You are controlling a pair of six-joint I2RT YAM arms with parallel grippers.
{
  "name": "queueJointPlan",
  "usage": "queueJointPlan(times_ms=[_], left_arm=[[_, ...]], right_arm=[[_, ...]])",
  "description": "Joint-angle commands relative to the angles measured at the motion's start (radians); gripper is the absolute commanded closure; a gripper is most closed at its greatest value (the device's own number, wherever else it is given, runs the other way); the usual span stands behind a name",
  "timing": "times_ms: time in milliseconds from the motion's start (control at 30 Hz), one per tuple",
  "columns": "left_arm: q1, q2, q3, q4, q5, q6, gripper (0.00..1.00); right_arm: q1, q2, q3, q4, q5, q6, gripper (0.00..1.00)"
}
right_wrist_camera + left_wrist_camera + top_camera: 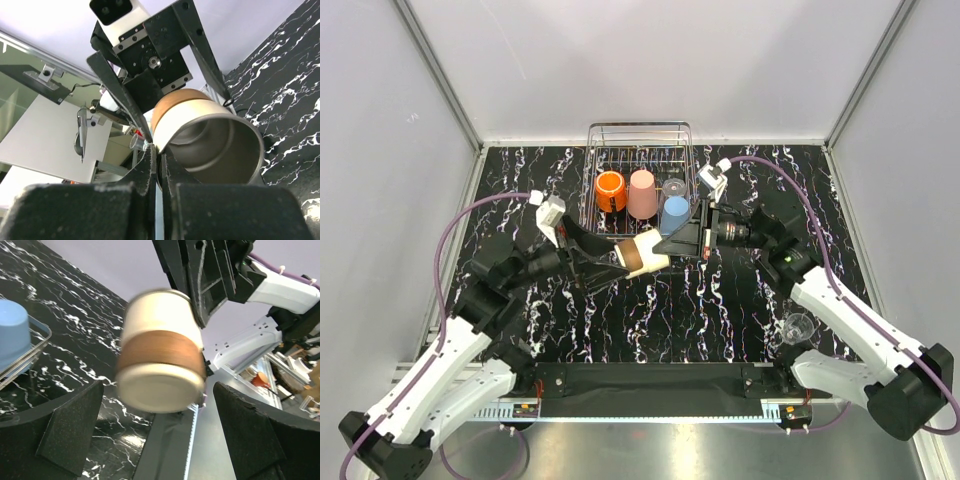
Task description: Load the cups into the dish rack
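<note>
White walls (pixel 650 60) enclose a black, white-veined table (pixel 720 320) bearing a dish rack (pixel 640 127). The right gripper (pixel 660 247) pinches the rim of a beige cup (pixel 642 254); the left gripper (pixel 620 258) gapes wide.

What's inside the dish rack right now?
Four things: an orange mug, a pink tumbler, a light blue cup and, behind it, a clear glass. The right gripper, holding a beige cup, covers the near right corner of the rack, so that spot can't be seen.
</note>
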Motion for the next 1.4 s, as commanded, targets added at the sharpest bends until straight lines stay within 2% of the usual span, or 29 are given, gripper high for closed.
queueJointPlan(times_ms=[0, 267, 833, 933, 967, 1033, 1067, 1133, 1167, 1200, 1267, 1300, 1367], left_arm=[[-0.005, -0.046, 0.046, -0.011, -0.069, 0.071, 0.01], [-0.013, -0.020, 0.011, 0.117, -0.023, -0.018, 0.01], [-0.057, -0.002, -0.004, 0.107, -0.060, -0.026, 0.01], [-0.057, 0.003, 0.008, 0.096, -0.069, -0.027, 0.11], [-0.059, 0.009, 0.012, 0.081, -0.077, -0.027, 0.27], [-0.059, 0.017, 0.034, 0.052, -0.091, -0.024, 0.45], [-0.059, 0.021, 0.040, 0.045, -0.095, -0.024, 0.60], [-0.059, 0.029, 0.058, 0.021, -0.109, -0.026, 0.72], [-0.059, 0.032, 0.068, 0.007, -0.118, -0.023, 0.85], [-0.059, 0.038, 0.075, -0.011, -0.128, -0.021, 0.93], [-0.059, 0.052, 0.113, -0.080, -0.163, -0.004, 1.00], [-0.059, 0.056, 0.129, -0.111, -0.181, 0.004, 1.00], [-0.059, 0.087, 0.199, -0.232, -0.252, 0.028, 1.00]], right_arm=[[0.018, -0.033, 0.059, -0.026, -0.008, -0.033, 1.00], [0.046, 0.002, 0.066, 0.033, -0.022, -0.015, 1.00], [0.061, 0.032, 0.043, 0.117, 0.035, 0.035, 1.00], [0.061, 0.032, 0.037, 0.126, 0.033, 0.041, 1.00], [0.061, 0.030, 0.033, 0.129, 0.030, 0.042, 1.00], [0.061, 0.035, 0.033, 0.126, 0.026, 0.044, 1.00], [0.060, 0.035, 0.033, 0.114, 0.027, 0.038, 0.97], [0.060, 0.032, 0.033, 0.096, 0.035, 0.025, 0.88], [0.060, 0.033, 0.033, 0.086, 0.038, 0.022, 0.80], [0.061, 0.030, 0.034, 0.071, 0.044, 0.012, 0.60], [0.061, 0.024, 0.056, -0.034, 0.084, -0.036, 0.35], [0.060, 0.012, 0.066, -0.083, 0.108, -0.059, 0.16], [0.060, 0.002, 0.124, -0.310, 0.217, -0.152, 0.04]])
